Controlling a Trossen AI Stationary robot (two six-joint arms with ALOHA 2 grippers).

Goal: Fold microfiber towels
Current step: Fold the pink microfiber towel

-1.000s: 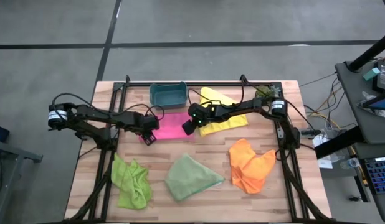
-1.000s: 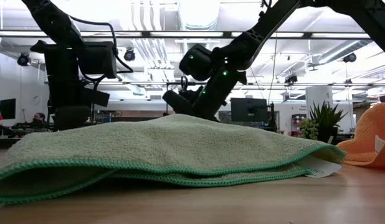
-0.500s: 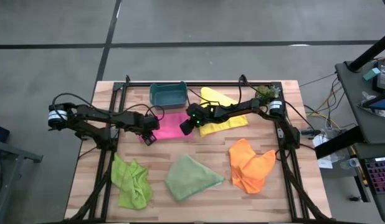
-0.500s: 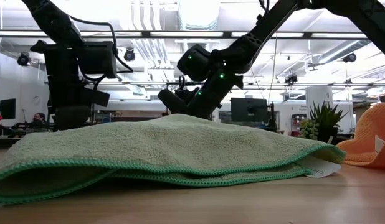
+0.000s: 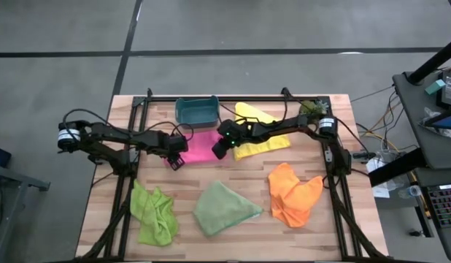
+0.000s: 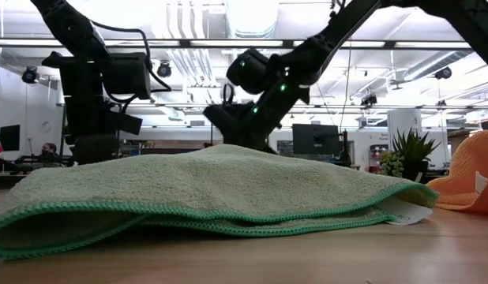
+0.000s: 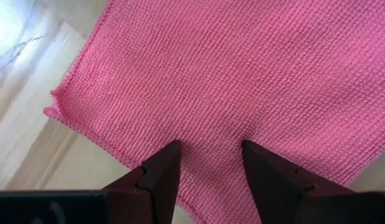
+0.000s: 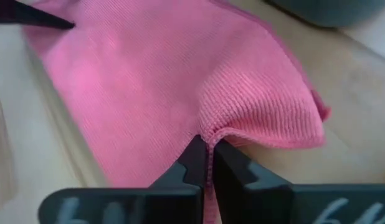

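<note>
Wooden slatted worktop (image 5: 101, 197), pale planks, dark frame rails along both sides. Two dark arms reaching inward from left and right edges, meeting near the rear centre.

Pale sage green towel (image 5: 222, 209) near front centre, loosely doubled; fills most of the low view. Orange towel (image 5: 293, 193) crumpled at front right. Lime green towel (image 5: 154, 212) bunched at front left. Yellow towel (image 5: 258, 130) at rear right, partly under the right arm. Pink towel (image 5: 198, 146) flat at rear centre, just in front of the teal bin (image 5: 196, 111), between both pincers.

Teal bin against the rear rail, well apart from the front towels. Small plant sprig (image 5: 308, 108) at rear right corner.

Left pincer (image 7: 208, 158) at the pink towel's left edge, fingers apart, tips pressed onto the cloth with fabric between them; lifted or merely pinned, hard to say from here. Right pincer (image 8: 208, 155) at the towel's right edge, fingers together, clamped on a raised pleat of pink cloth, corner puckered up beside the grip.
</note>
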